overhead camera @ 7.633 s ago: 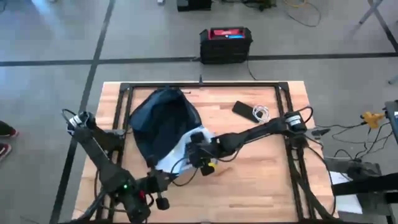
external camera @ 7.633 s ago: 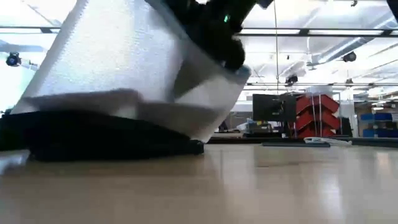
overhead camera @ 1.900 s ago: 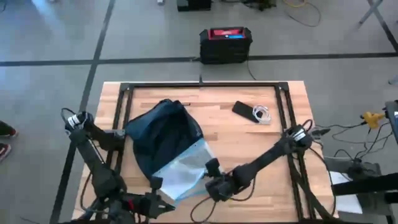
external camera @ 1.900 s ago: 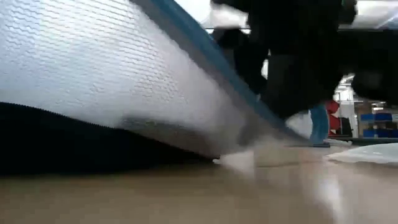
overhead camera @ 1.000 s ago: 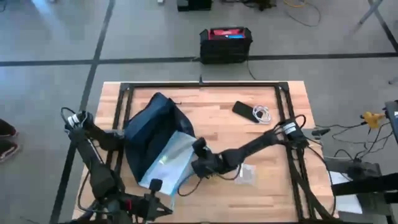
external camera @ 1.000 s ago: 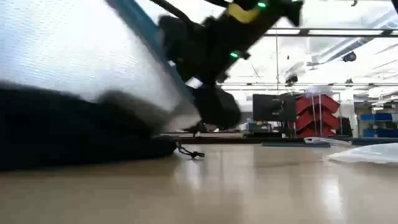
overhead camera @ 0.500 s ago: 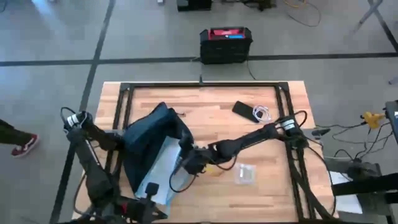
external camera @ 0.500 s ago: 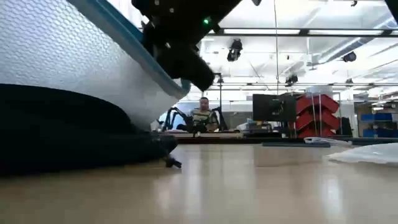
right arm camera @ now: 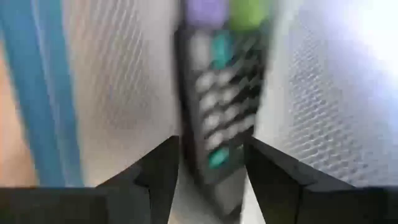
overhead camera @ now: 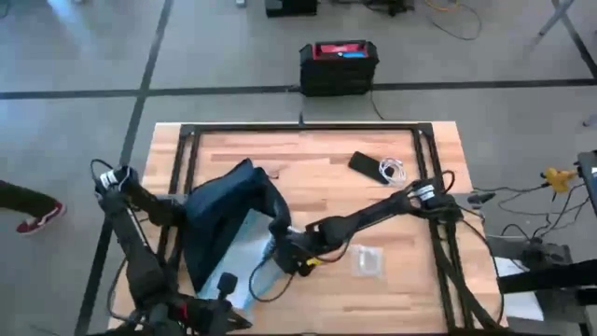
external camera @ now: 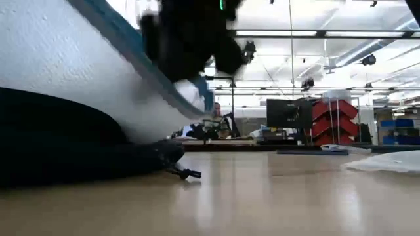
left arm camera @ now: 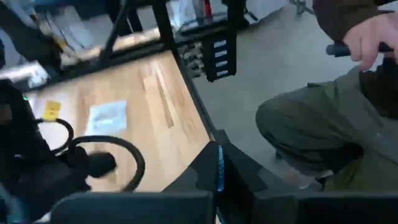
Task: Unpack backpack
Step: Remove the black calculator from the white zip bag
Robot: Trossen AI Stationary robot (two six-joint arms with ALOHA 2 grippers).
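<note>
The backpack is lying on the wooden desk toward its 9 o'clock side, its dark navy shell propped up and its pale mesh lining opening toward 5 o'clock. In the low view the lining is rising as a white wall edged with a blue band above the dark fabric.

The right tool is reaching across the desk to the bag's mouth. In its wrist view the two dark fingers are standing apart on either side of a dark remote control with coloured buttons, which is lying against the mesh; whether they are touching it cannot be told.

The left tool is sitting at the desk's 7 o'clock edge, just beside the bag's lower corner; it is closed.

A clear packet is lying at 3 o'clock of the bag's mouth, and a black phone with a white cable is resting near 1 o'clock.
</note>
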